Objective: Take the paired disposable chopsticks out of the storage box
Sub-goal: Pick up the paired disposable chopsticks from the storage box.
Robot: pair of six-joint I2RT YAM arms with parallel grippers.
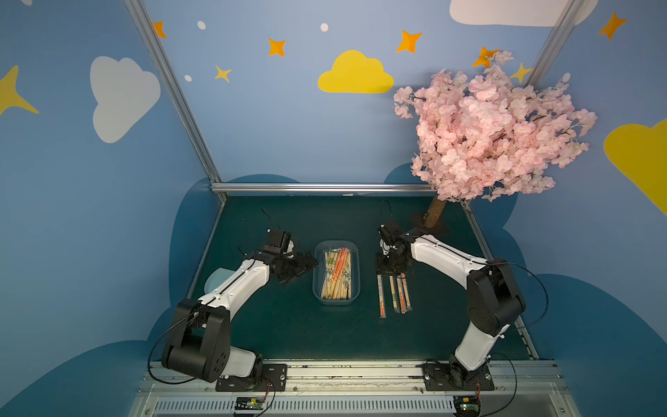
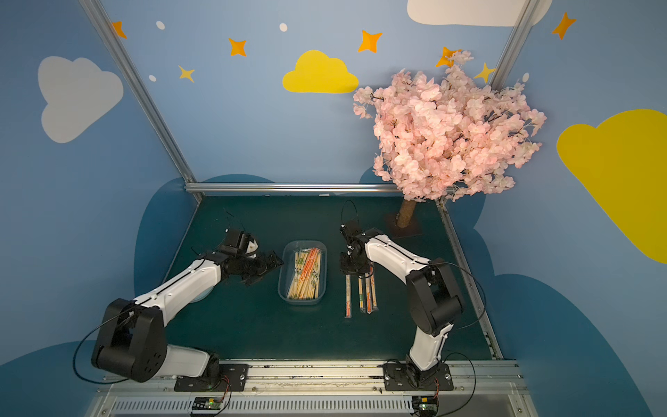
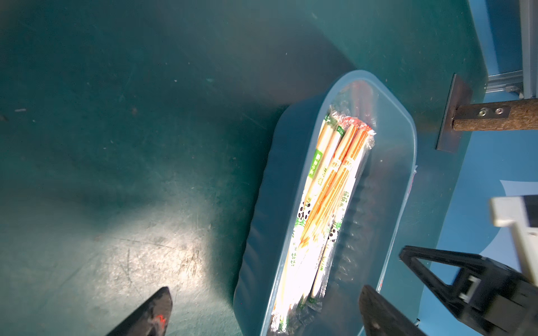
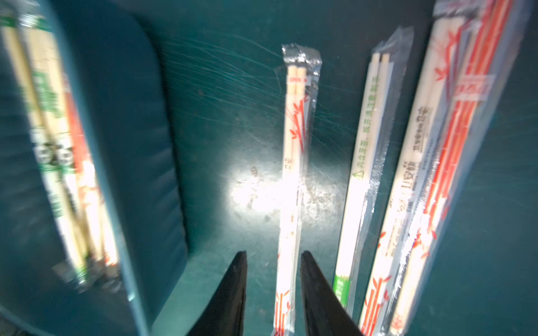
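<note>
Your box (image 1: 317, 278) sits at the centre of the green table (image 1: 281, 325) in both top views, its long side running up the frame. A loose stack of chopsticks (image 1: 337, 274) lies lengthwise inside, the sleeves printed in orange, green and black.

Right of the box and apart from its wall, four more sleeved pairs lie flat on the table, parallel to it. A lone pair (image 1: 382, 298) is nearest the box, then three pairs (image 1: 400, 292) bunched side by side.

Your right gripper (image 1: 387, 271) points down over the upper ends of these, at centre right of the frame. Its wrist view shows the black fingers (image 4: 317, 285) slightly spread and straddling the lone pair, with a sliver of table showing on each side of the sleeve; nothing is pinched. The same view shows a green-printed pair (image 4: 364, 163) next along, and beyond it two sleeves with orange-red print, one lapping the other. That picture is blurred toward its edges.

Your left gripper (image 1: 304, 269) hovers at centre left, just beside the box's left wall, tips toward it. Its wrist view shows it spread wide and holding nothing, with the box ahead.

A pink blossom tree (image 1: 494, 126) stands at the table's upper right corner.
</note>
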